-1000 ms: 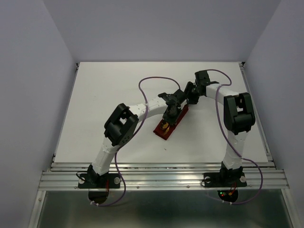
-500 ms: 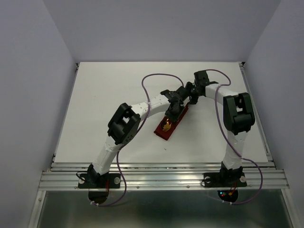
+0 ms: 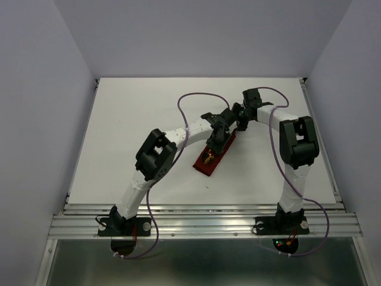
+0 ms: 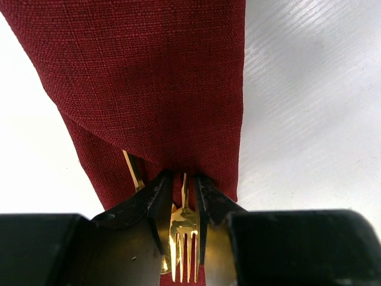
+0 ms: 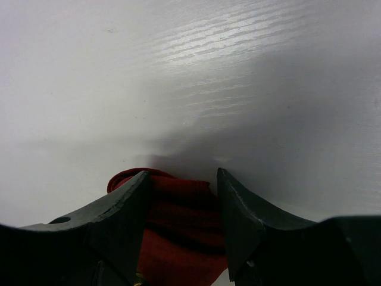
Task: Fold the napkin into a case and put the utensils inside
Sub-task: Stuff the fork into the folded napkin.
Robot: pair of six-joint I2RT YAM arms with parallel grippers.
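- The folding part looks done: the napkin (image 4: 155,77) is now a long thin case (image 3: 205,168)
- The case lies flat on the white bench (image 3: 131,131), near the middle and a bit to the right, on a slant, with its far end more to the right
- The gold fork (image 4: 184,229) has its thin handle tucked under the red cloth, but its prongs poke out at the near end
- A second thin gold handle (image 4: 133,170) shows just left of the fork and goes under the cloth too; it is likely the spoon
- The left claw (image 4: 183,177) sits over the middle of the case, a finger on each side of the fork's handle with a small gap, so it looks let go, not pinching
- The right claw (image 5: 183,174) is around the far end of the case; the cloth fills the space between its fingers, but it is half open, not clenched on it
- What is left, I think: push the fork and spoon further in, then both claws let go and lift away
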